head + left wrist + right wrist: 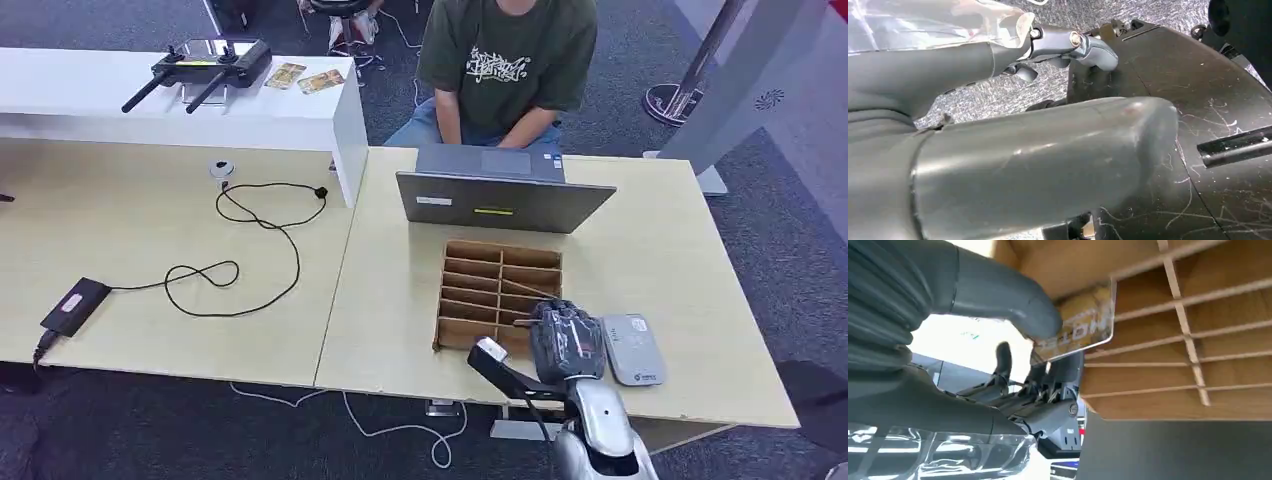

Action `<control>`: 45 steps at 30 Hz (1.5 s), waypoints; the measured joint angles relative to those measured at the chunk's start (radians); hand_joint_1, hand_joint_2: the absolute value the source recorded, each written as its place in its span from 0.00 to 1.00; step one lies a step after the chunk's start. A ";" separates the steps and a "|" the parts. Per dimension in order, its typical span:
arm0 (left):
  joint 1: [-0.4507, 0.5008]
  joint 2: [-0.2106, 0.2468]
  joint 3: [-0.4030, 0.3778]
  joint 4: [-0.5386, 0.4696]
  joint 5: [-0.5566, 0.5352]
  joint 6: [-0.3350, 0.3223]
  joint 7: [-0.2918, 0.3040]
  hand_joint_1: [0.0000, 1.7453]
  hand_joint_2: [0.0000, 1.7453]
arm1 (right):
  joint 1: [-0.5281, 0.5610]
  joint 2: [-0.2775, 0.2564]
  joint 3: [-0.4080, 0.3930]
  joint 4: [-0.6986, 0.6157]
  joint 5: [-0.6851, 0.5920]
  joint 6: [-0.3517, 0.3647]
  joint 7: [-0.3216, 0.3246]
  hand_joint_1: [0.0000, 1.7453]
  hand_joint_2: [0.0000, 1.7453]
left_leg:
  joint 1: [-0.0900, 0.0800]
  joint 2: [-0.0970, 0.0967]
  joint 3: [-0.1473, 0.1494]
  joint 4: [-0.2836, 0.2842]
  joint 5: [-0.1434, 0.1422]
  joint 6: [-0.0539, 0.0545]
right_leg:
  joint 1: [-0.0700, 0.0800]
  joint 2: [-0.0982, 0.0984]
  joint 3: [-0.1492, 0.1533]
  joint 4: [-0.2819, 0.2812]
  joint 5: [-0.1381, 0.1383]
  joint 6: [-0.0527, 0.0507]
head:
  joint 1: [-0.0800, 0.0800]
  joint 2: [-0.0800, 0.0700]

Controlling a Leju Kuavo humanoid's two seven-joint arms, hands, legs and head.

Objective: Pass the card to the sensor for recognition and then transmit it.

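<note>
My right hand [566, 340] hovers over the near right corner of the wooden slotted box [500, 292], just left of the grey card sensor [633, 349]. In the right wrist view the thumb [1013, 300] and fingers pinch a yellowish card [1080, 327] with printed letters, held just in front of the box's wooden dividers [1178, 330]. My left hand [1038, 165] hangs low beside dark parts of my body, its fingers [1083, 47] spread and holding nothing.
An open grey laptop [500, 195] stands behind the box, with a seated person [505, 65] in a green shirt beyond it. On the left table lie a black cable [250, 245] and a black device [75, 305]. A white shelf [180, 100] carries a controller and two cards [305, 78].
</note>
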 joint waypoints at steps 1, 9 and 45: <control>0.000 0.000 0.000 0.000 0.000 0.000 0.000 0.00 0.00 | 0.000 0.000 0.000 0.000 0.000 -0.002 -0.001 0.88 1.00 | 0.000 0.000 0.000 0.000 0.000 0.000 | 0.000 0.000 0.000 0.000 0.000 0.000 | 0.000 0.000; 0.000 0.000 0.000 0.000 0.000 0.000 0.000 0.00 0.00 | -0.001 0.000 0.000 0.001 -0.002 -0.014 -0.006 0.80 1.00 | 0.000 0.000 0.000 0.000 0.000 0.000 | 0.000 0.000 0.000 0.000 0.000 0.000 | 0.000 0.000; 0.000 -0.002 -0.002 0.000 0.006 0.011 -0.007 0.00 0.00 | 0.091 0.035 -0.113 -0.257 -0.425 -0.286 -0.182 0.94 1.00 | 0.000 0.000 0.000 0.000 0.000 0.000 | 0.000 0.000 0.000 0.000 0.000 0.000 | 0.000 0.000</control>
